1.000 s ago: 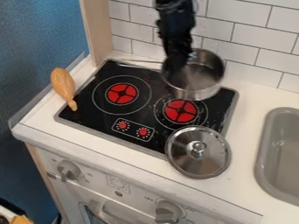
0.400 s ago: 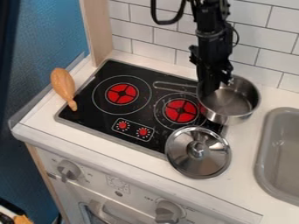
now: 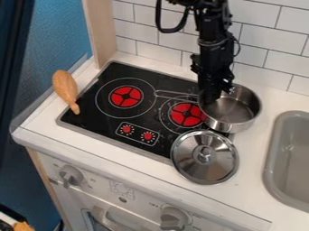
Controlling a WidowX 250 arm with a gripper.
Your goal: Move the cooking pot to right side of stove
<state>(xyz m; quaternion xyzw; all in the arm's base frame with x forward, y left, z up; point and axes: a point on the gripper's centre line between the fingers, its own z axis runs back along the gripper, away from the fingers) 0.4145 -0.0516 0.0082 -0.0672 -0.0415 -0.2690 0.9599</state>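
Observation:
The black gripper (image 3: 211, 94) is at the left rim of the cooking pot, beside where the handle joins, shut on the pot's wall. The steel cooking pot (image 3: 236, 109) is upright at the stove's right edge, partly over the white counter, its handle pointing left across the cooktop. Whether its base touches the surface, I cannot tell. The black stove (image 3: 102, 119) has two red burners; the right one lies just left of the pot, partly under the handle side.
A steel lid (image 3: 204, 158) with a knob lies at the stove's front right corner, close below the pot. A wooden, pear-shaped object (image 3: 64, 88) rests at the stove's left edge. The grey sink (image 3: 289, 162) is at the right, and a tiled wall (image 3: 147, 43) stands behind.
The pot, held by the gripper, has travelled right and toward the front from above the right burner to the stove's right edge. Most recently both shifted slightly left and lower in the view.

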